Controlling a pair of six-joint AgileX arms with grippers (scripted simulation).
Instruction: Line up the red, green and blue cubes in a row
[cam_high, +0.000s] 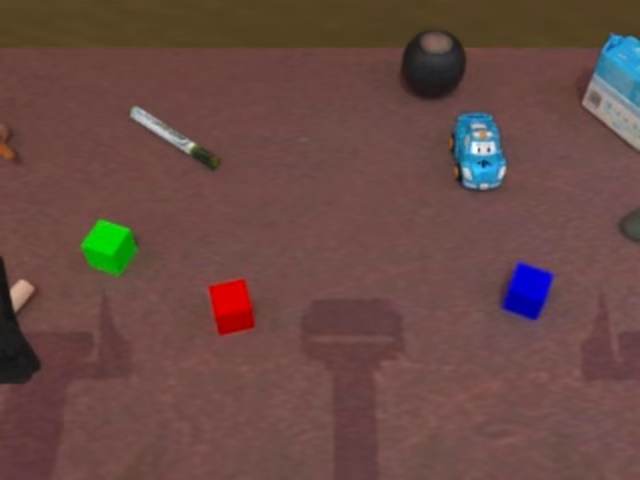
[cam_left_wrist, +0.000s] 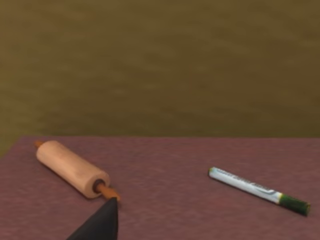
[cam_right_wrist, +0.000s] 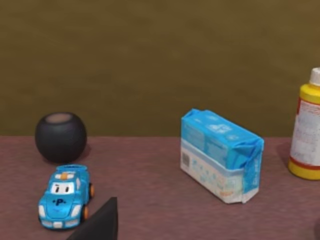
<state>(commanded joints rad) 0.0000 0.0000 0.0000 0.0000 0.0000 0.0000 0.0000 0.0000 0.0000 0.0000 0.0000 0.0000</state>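
Three cubes lie apart on the maroon table in the top view: the green cube (cam_high: 108, 246) at the left, the red cube (cam_high: 231, 305) right of it and nearer the front, the blue cube (cam_high: 527, 290) toward the right. My left arm (cam_high: 10, 345) is parked at the left edge, well left of the green cube. One dark fingertip (cam_left_wrist: 102, 222) shows in the left wrist view and one dark fingertip (cam_right_wrist: 102, 220) in the right wrist view, the first with the rolling pin beside it, the second with the toy car. Neither wrist view shows a cube. Both grippers hold nothing.
A marker pen (cam_high: 175, 138) lies at the back left and a rolling pin (cam_left_wrist: 72, 169) at the far left. A dark ball (cam_high: 433, 62), a light-blue toy car (cam_high: 478, 150) and a pale-blue pack (cam_high: 618, 85) sit at the back right. A yellow bottle (cam_right_wrist: 306, 132) stands beside the pack.
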